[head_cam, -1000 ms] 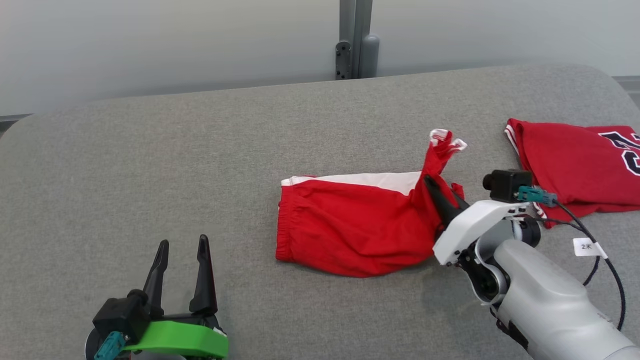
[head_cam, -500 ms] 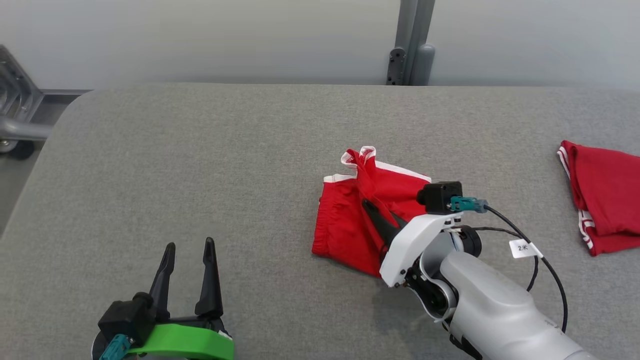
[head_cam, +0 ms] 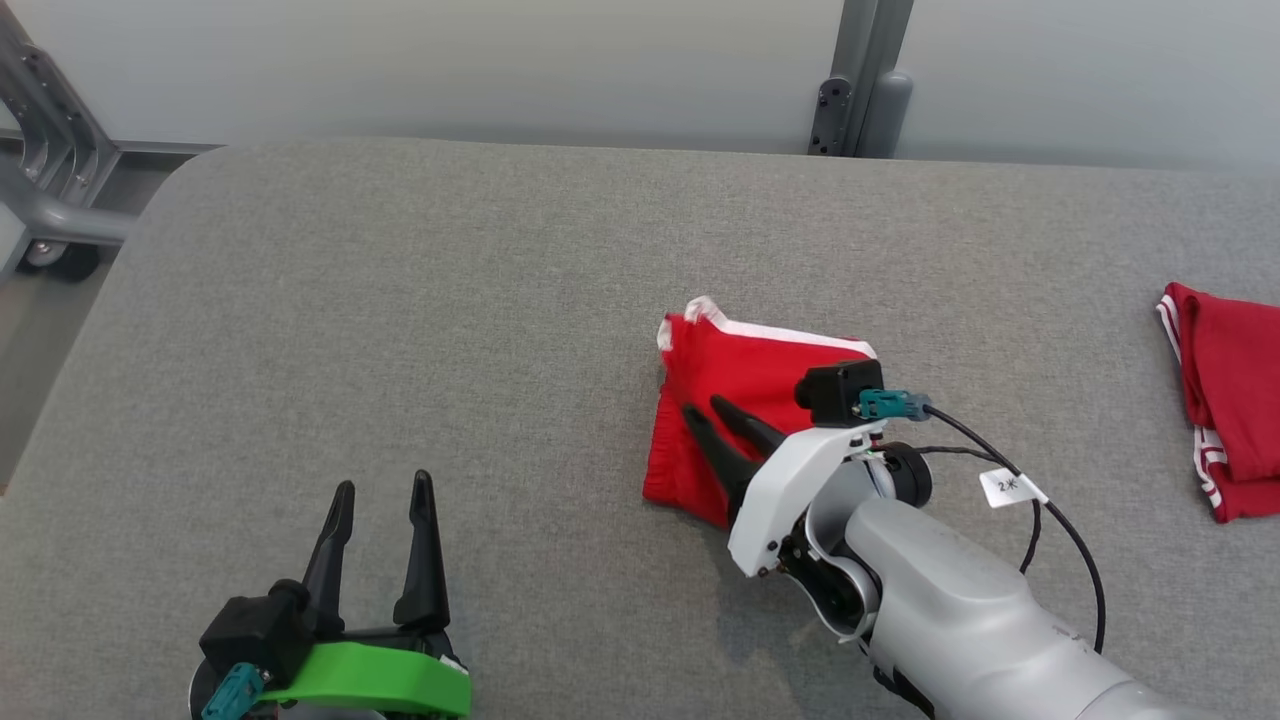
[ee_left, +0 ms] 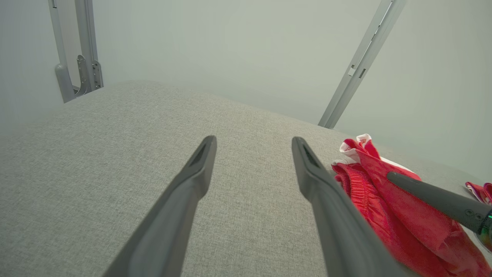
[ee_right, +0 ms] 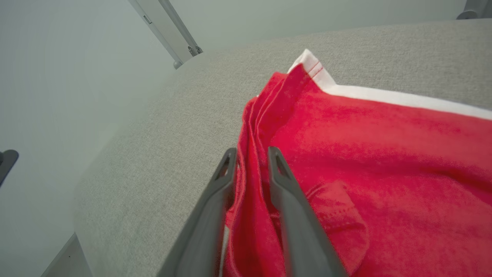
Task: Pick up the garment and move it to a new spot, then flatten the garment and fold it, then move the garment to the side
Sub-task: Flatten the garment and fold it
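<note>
Folded leftward since a second ago, your garment (head_cam: 760, 365) lies doubled at mid-table (head_cam: 400, 300). Right wrist view reveals right gripper (ee_right: 251, 152) jaws slightly parted astride a cloth ridge; head view adds left gripper (head_cam: 383, 482), spread, well apart.

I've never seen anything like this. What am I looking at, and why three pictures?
It is a two-armed robot folding clothes. The overview picture comes from its head camera; the other two from wrist cameras looking along each arm's two dark fingers. On the grey padded table lie red shorts with white trim and, at the right edge, a second red garment. The left gripper hangs open, empty. The right gripper has a fold of the shorts between its fingers; whether it pinches is unclear.
</note>
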